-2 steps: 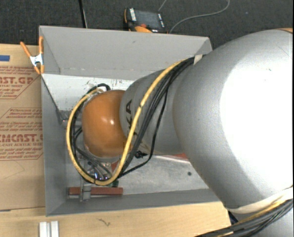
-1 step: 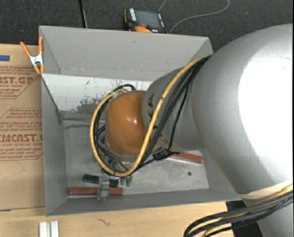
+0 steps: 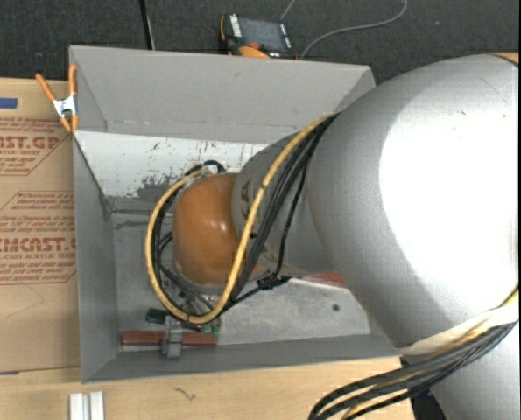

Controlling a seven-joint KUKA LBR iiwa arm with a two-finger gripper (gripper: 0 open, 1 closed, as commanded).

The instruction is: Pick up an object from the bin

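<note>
Down at seven o'clock on the bin floor lies a slim reddish-brown bar, flat along the near wall, with a small grey piece sitting across it. That's the nearest candidate for a pick.

Just beyond it, towards the centre, the gripper hangs low under its orange cover. The cover hides the business end, so I cannot tell whether it's released, clenched or carrying anything.

Now the hazards. That bar hugs the wall, and a descent there looks likely to strike the metal or clip the grey piece and skid the bar away instead of seating on it.

Watch the cables too: they loop out at nine o'clock and sag close to the floor, so I'd say they could drag across the bar or catch on it.

Over at three o'clock a sliver of something red peeks from beneath the arm; any sideways sweep might shove it along.
</note>
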